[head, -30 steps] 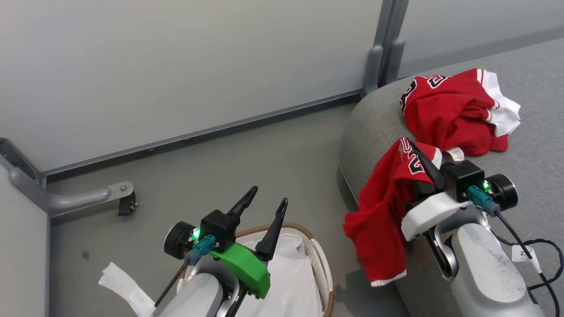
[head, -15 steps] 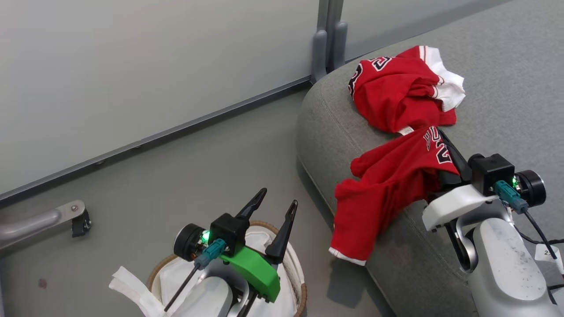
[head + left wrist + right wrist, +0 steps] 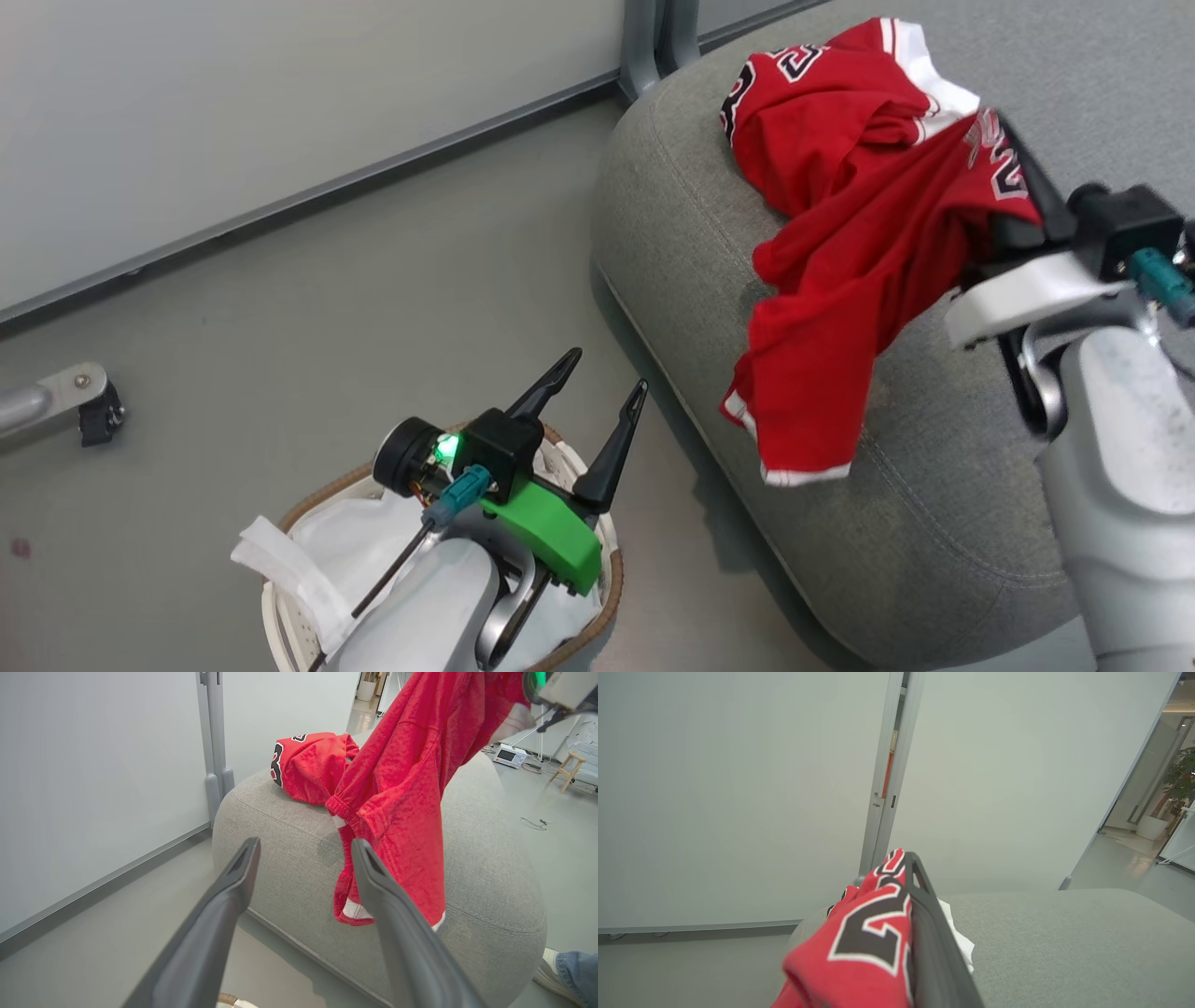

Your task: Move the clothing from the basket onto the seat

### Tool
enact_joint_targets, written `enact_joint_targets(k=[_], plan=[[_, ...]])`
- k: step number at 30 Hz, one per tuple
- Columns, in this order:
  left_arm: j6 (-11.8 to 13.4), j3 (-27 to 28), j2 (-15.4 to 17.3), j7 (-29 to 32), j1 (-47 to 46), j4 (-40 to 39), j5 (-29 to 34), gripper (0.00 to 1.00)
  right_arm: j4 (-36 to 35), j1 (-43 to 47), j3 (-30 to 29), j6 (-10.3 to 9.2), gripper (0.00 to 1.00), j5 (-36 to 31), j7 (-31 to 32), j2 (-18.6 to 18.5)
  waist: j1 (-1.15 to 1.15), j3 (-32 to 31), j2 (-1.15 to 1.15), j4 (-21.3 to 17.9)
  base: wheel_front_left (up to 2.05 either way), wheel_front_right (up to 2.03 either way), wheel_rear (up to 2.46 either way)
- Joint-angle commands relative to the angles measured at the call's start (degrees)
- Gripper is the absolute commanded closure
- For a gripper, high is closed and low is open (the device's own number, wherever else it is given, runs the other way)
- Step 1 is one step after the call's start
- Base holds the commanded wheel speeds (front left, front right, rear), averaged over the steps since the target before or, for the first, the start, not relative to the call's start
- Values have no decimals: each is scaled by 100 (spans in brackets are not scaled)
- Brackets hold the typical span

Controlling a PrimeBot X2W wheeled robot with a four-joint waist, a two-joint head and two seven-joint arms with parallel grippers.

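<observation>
– Clothing (image 3: 868, 215), read left to right: how far along is it?

– Lower left, the basket (image 3: 322, 490): where the left forearm (image 3: 420, 607) does not cover it, it shows its white liner (image 3: 345, 546) and no red. To the right, the seat (image 3: 672, 243): the first jersey (image 3: 803, 112) lies crumpled near the far corner, so it is delivered. The second jersey (image 3: 822, 355) is out of the basket but not yet set down. It hangs from the right gripper (image 3: 1018, 159) over the seat's near edge, its white-trimmed hem dangling beside the cushion's flank.

– What is left, then?

– By judgement, one step: bring the second jersey further over the cushion and let it go (released where it hangs, it could slide off toward the floor). Whether it touches the first jersey cannot be told; in the head view the two overlap.

– And the arms?

– The left gripper (image 3: 607, 368) hovers above the basket, its fingers spread wide, holding nothing and pointing toward the seat. The right gripper is raised over the seat, clenched on the numbered part of the second jersey. The right wrist view shows a black-and-white numeral pressed against one dark finger.
</observation>
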Motion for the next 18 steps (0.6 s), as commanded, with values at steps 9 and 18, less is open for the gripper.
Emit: enact_joint_targets(k=[9, 18], plan=[[-28, -77, 153, -2, -501, -193, 186, 0, -28, -1854, -522, -8, 100, -230, -3, -1055, 0, 1218, 0, 689, 0, 0, 0], [-28, 30, 206, -2, -763, -442, 361, 0, 280, -3086, -1443, -8, 100, -470, -2, -1888, 0, 1959, 0, 1156, 0, 0, 0]])
